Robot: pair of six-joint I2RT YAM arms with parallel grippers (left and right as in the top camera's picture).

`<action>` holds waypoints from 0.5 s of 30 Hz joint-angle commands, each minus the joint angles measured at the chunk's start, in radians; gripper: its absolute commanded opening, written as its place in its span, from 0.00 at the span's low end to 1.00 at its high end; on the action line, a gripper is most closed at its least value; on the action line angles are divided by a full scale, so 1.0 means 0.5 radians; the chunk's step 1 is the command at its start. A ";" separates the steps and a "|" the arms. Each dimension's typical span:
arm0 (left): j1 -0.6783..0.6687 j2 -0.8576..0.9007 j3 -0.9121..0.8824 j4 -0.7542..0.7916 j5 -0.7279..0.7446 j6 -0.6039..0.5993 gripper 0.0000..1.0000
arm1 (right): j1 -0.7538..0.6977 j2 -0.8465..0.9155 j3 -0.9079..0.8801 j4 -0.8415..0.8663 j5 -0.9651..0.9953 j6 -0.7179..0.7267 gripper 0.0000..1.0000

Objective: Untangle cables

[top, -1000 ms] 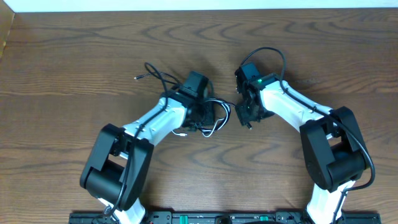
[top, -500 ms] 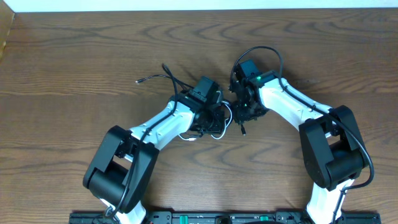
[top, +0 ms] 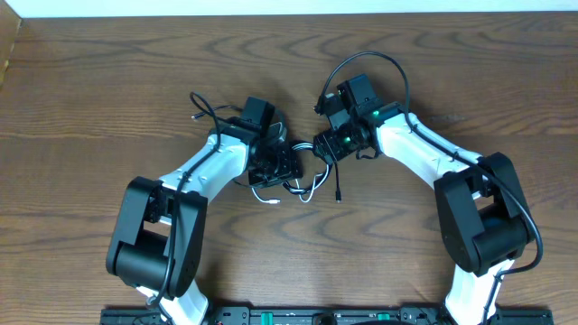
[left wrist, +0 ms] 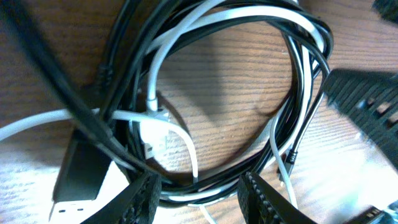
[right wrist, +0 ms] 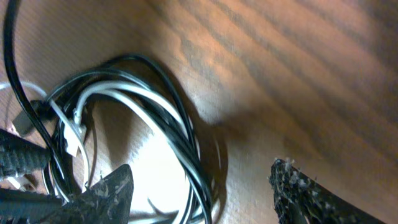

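Wooden table (top: pixel 108 81), centre: cables (top: pixel 305 188), black and white, coiled in one knot between both grippers. Left gripper (left wrist: pixel 200 198): jaws apart, straddling strands. Right gripper (right wrist: pixel 205 193): jaws wide apart, nothing held. One strand only should be pinched, then drawn outward slowly.

Overhead view: even, diffuse light, sharp focus. Wrist views: close-range blur, bright glare on the table (right wrist: pixel 208 109), and soft shadows beneath the cables (left wrist: pixel 152 123).
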 commanded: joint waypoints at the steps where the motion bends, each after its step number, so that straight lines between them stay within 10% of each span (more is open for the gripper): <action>1: 0.045 -0.026 0.003 -0.046 0.068 -0.018 0.45 | 0.013 0.103 0.020 0.047 -0.050 -0.041 0.66; 10: 0.067 -0.026 -0.014 -0.282 -0.599 -0.018 0.45 | -0.018 0.239 0.026 0.066 -0.029 0.068 0.23; 15: 0.068 -0.025 -0.025 -0.256 -0.794 -0.016 0.45 | -0.084 0.208 0.027 -0.079 -0.030 0.233 0.15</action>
